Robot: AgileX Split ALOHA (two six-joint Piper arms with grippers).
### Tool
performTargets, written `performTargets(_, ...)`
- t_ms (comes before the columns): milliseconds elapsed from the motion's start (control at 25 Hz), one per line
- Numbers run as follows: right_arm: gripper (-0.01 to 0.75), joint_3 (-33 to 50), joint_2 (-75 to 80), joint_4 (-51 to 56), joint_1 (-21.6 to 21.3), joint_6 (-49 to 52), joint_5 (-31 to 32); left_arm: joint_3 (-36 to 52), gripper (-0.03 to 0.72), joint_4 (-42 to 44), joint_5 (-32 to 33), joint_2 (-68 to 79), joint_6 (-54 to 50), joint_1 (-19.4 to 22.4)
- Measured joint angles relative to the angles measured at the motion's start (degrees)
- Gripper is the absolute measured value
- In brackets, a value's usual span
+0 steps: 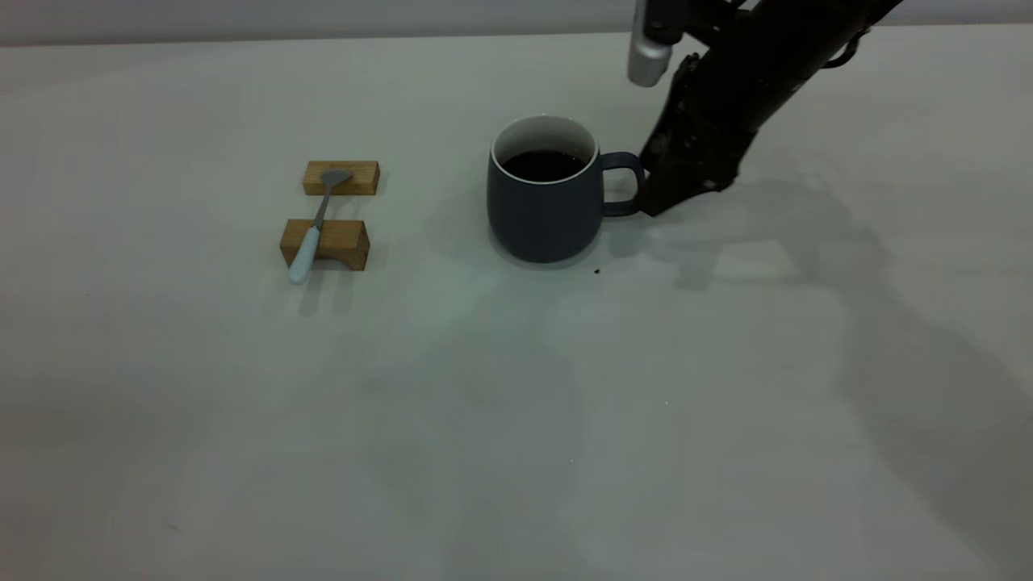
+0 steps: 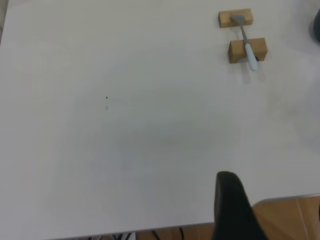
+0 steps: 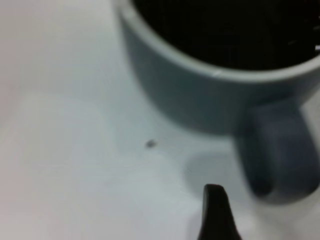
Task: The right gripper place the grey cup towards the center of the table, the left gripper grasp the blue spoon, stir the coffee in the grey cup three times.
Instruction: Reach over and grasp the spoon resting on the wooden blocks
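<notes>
Off-white table [image 1: 323, 420] fills the scene, with a pale wall strip along the far edge. Landmark for all positions: the grey cup [image 1: 542, 211].

Nearest item noted is a tiny dark speck [image 1: 596, 271] on the surface, just in front of the cup at its handle side. The cup stands upright, roughly mid-table, handle pointing toward the right arm. Coffee [image 1: 542, 165] inside is dark and sits below the off-white rim.

Right gripper [image 1: 658, 202] comes down at a slant from the far right, its dark tip at the cup handle. Contact cannot be confirmed, but the fingers are spread; the right wrist view shows only one finger tip [image 3: 216, 212] just short of the handle.

Well to the left of the cup, the blue spoon [image 1: 315, 227] lies across two wooden blocks [image 1: 325, 243], bowl on the farther block, handle overhanging the nearer one.

Left gripper [image 2: 235, 207] is far from the cup, over the table edge; its fingers are open.
</notes>
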Motion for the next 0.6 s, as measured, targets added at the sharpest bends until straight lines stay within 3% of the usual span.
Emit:
performTargets(240, 0.552, 0.0, -3.8, -8.8, -1.5, 14.1, 8.2, 0.0, 0.483, 0.0, 0.0, 0.0, 0.0, 0.0)
performTargets(440, 0.552, 0.0, -13.5, -9.8, -3.0, 44.4, 9.9, 0.0, 0.483, 0.0, 0.0, 0.0, 0.0, 0.0)
performTargets(600, 0.552, 0.6, -23.6, -16.9, -3.0, 65.4, 12.4, 0.0, 0.483, 0.0, 0.0, 0.0, 0.0, 0.0)
